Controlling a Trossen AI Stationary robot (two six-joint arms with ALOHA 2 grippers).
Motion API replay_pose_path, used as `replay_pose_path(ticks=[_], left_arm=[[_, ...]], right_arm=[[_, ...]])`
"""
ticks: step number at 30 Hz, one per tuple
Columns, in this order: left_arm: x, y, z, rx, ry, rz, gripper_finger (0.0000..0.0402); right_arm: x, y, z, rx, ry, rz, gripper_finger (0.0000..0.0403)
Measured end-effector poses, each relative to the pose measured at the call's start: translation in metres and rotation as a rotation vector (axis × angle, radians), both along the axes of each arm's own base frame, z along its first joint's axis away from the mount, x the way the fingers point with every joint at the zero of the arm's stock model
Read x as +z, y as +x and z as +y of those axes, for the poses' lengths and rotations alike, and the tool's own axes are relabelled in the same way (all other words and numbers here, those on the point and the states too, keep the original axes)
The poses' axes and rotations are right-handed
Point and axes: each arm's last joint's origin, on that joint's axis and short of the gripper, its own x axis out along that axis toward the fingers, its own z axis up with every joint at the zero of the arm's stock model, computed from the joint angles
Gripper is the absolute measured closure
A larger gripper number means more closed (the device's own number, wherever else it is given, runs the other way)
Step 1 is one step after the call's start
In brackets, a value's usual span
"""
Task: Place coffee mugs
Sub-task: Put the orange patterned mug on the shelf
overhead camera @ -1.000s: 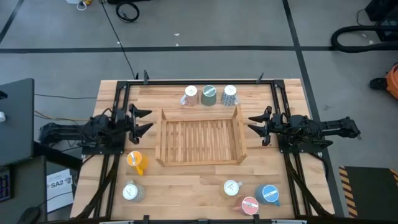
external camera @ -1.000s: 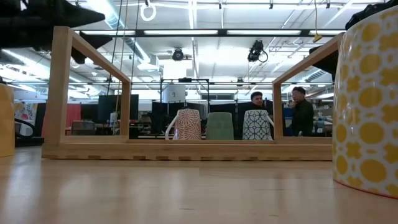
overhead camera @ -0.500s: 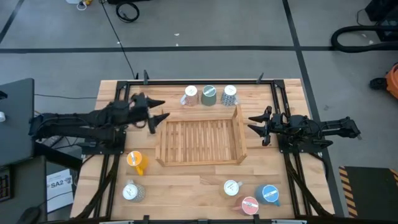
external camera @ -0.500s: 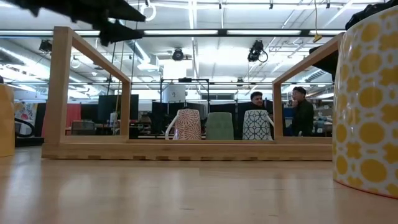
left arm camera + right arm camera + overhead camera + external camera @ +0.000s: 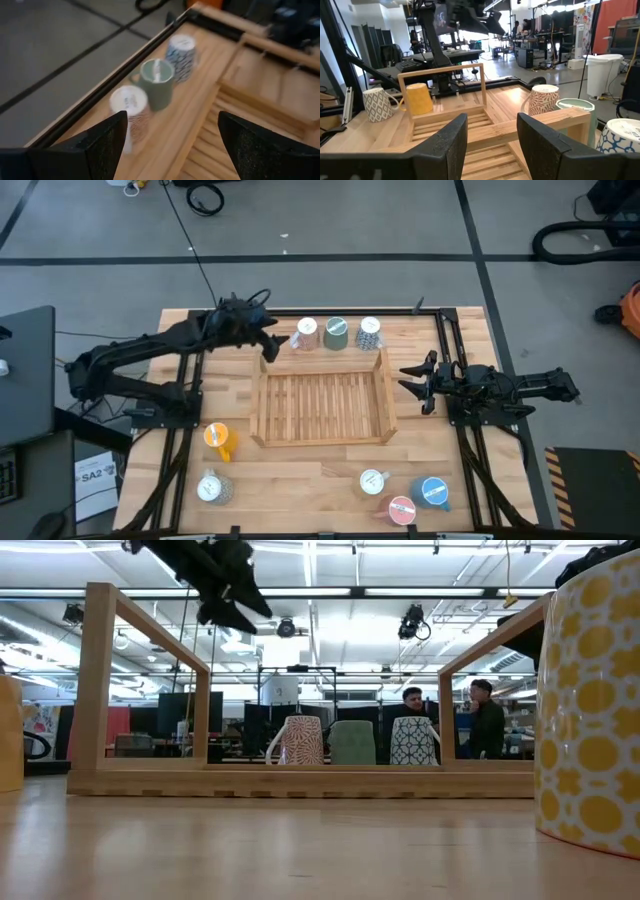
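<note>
Wooden table (image 5: 300,470) bearing slatted tray (image 5: 322,405), empty. Left gripper (image 5: 268,340) hovering spread beside three mugs (image 5: 336,333) lining the far edge; right gripper (image 5: 412,382) waiting, part-open, holding nothing. Five mugs (image 5: 400,492) sitting nearer.

Seemingly a robotics lab or open workshop: beyond the wooden table (image 5: 300,850), strip lights (image 5: 300,592), monitors and benches fill a hall, where two people (image 5: 450,720) stand.
</note>
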Motion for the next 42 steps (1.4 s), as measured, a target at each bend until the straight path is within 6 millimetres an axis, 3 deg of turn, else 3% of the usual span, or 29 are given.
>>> replay_pose_path(ticks=[7, 14, 28, 42], left_arm=[[-0.021, 0.01, 0.033, 0.04, -0.093, 0.092, 0.0083], [-0.046, 0.016, 0.053, 0.049, -0.185, 0.169, 0.0083], [-0.092, 0.036, 0.068, 0.033, -0.277, 0.274, 0.0083], [-0.131, 0.056, 0.082, 0.037, -0.254, 0.318, 0.0083]], right_arm=[[0.0, 0.0, 0.0, 0.0, 0.0, 0.0, 0.0226], [0.0, 0.0, 0.0, 0.0, 0.0, 0.001, 0.0226], [0.0, 0.0, 0.0, 0.0, 0.0, 0.001, 0.0226], [0.0, 0.0, 0.0, 0.0, 0.0, 0.002, 0.0226]])
